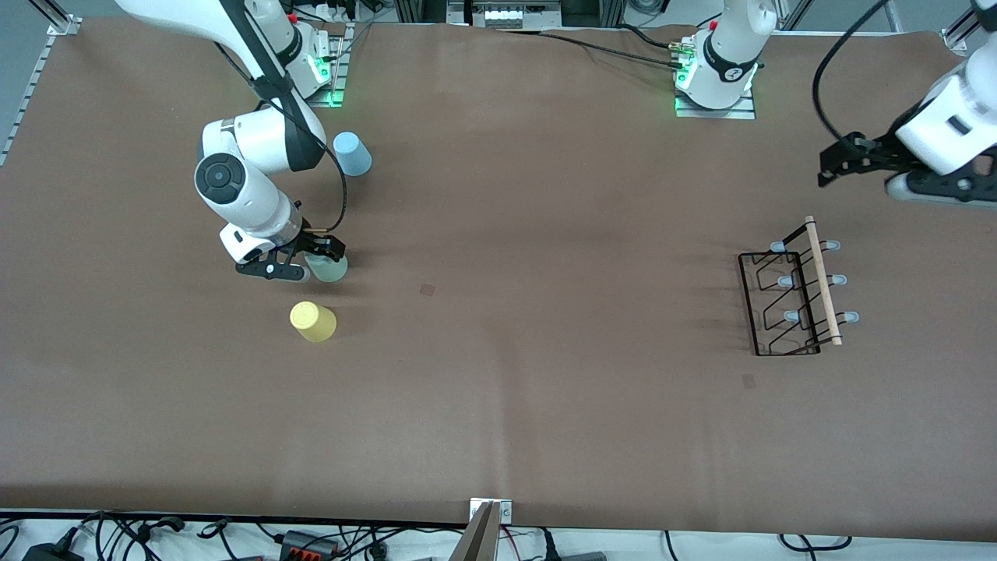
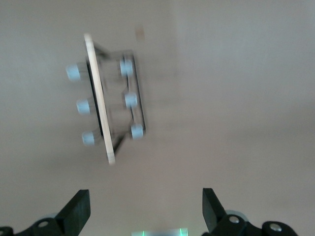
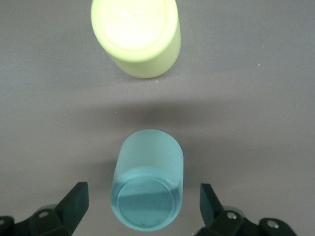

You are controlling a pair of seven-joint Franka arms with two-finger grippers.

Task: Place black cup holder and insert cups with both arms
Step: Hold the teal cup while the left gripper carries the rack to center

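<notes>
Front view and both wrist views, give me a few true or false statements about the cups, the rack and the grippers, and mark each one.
1. The right gripper has its jaws open on either side of the mint green cup. True.
2. The left gripper is shut on the black cup holder. False: its jaws are open and it is up in the air, apart from the holder.
3. The yellow cup is nearer the front camera than the light blue cup. True.
4. A cup already sits on one peg. False: all six pegs are bare.
5. The holder stands toward the right arm's end. False: it stands toward the left arm's end.
</notes>
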